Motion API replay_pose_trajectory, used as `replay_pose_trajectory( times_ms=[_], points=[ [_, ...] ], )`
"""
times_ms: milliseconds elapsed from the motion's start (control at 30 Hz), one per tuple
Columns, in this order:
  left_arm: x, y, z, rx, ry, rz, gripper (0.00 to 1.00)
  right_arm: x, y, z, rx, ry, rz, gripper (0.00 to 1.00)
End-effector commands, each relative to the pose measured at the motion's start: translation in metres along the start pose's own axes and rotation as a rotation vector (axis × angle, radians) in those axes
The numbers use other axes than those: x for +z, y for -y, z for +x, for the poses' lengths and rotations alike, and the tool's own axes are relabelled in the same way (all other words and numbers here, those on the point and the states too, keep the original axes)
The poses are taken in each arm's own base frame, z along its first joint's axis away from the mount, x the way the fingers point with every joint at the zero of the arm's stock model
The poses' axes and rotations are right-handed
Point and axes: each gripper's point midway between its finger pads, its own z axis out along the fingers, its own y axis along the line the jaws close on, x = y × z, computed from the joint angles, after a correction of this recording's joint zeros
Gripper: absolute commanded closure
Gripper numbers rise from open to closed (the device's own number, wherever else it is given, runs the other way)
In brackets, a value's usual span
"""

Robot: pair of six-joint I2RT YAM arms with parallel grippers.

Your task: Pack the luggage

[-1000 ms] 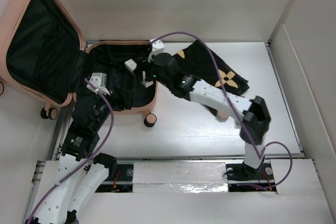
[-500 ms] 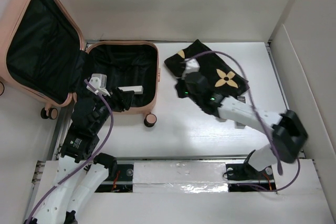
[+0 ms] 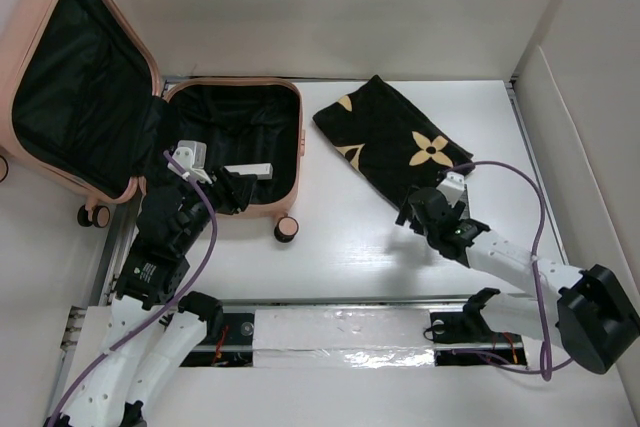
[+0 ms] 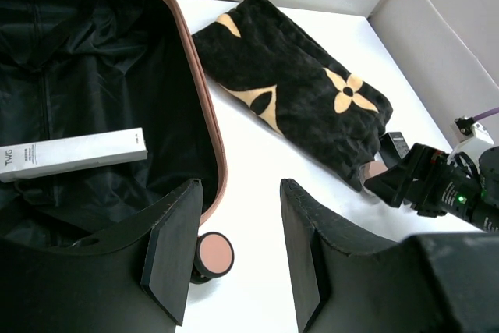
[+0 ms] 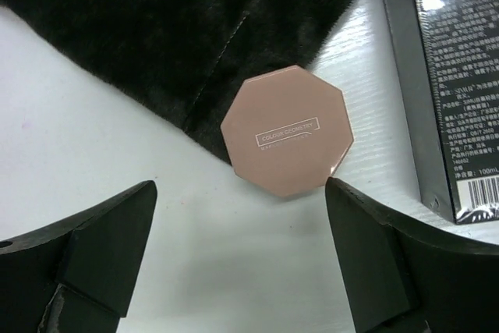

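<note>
The salmon-pink luggage [image 3: 299,147] lies open at the left, lid raised, black lining showing. A white box [image 3: 246,171] lies inside it, also seen in the left wrist view [image 4: 74,154]. My left gripper [image 3: 236,190] is open and empty over the luggage's near right rim [image 4: 207,122], beside a caster wheel [image 4: 214,253]. My right gripper [image 3: 408,212] is open and empty just above the table. A pink octagonal compact [image 5: 287,139] lies just ahead of its jaws [image 5: 242,255], against the edge of the black flower-print cloth [image 5: 179,21]. The compact is hidden in the top view.
The black cloth with gold flowers [image 3: 390,142] lies right of the luggage. A black printed box [image 5: 452,76] lies just right of the compact. White walls enclose the table at the back and right. The right gripper shows in the left wrist view [image 4: 413,181].
My right arm has pulled back from the luggage, across the cloth, to the cloth's near right edge. The white box stays in the luggage. The left arm has not moved.
</note>
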Motion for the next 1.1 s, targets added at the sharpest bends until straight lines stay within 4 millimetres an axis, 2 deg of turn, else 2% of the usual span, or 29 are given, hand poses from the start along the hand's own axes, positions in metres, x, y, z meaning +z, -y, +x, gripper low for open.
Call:
replay_pose_trajectory(
  times_ms=[0,67,200,233,367,533,633,667,700,900,1067],
  points=[
    [0.001,0.009,-0.013,0.010,0.041,0.037,0.58,-0.001,0.008,-0.024,0.147,0.051,0.074,0.08],
    [0.000,0.010,-0.013,0.010,0.043,0.041,0.58,0.003,0.013,-0.021,0.158,0.022,0.098,0.12],
    [-0.001,0.010,-0.014,0.010,0.049,0.042,0.58,0.012,0.018,-0.025,0.159,-0.012,0.121,0.12],
    [-0.002,0.010,-0.015,0.011,0.051,0.041,0.58,0.015,0.023,-0.030,0.154,-0.013,0.135,0.08],
    [-0.004,0.010,-0.016,0.011,0.059,0.037,0.58,0.027,0.019,-0.030,0.082,-0.076,0.099,0.04],
    [-0.005,0.012,-0.015,0.012,0.056,0.049,0.58,0.036,0.012,-0.030,-0.020,-0.129,0.082,0.03],
    [-0.005,0.013,-0.016,0.012,0.056,0.051,0.58,0.041,0.010,-0.027,-0.063,-0.177,0.100,0.07],
    [-0.005,0.012,-0.015,0.014,0.056,0.049,0.58,0.041,0.009,-0.027,-0.070,-0.186,0.104,0.15],
    [-0.006,0.013,-0.016,0.014,0.059,0.049,0.58,0.040,0.008,-0.026,-0.075,-0.203,0.099,0.17],
    [-0.007,0.011,-0.018,0.015,0.065,0.039,0.58,0.035,0.004,-0.023,-0.038,-0.221,0.043,0.22],
    [-0.008,0.014,-0.018,0.019,0.066,0.048,0.58,0.035,0.005,-0.006,-0.029,-0.282,0.017,0.23]
  ],
)
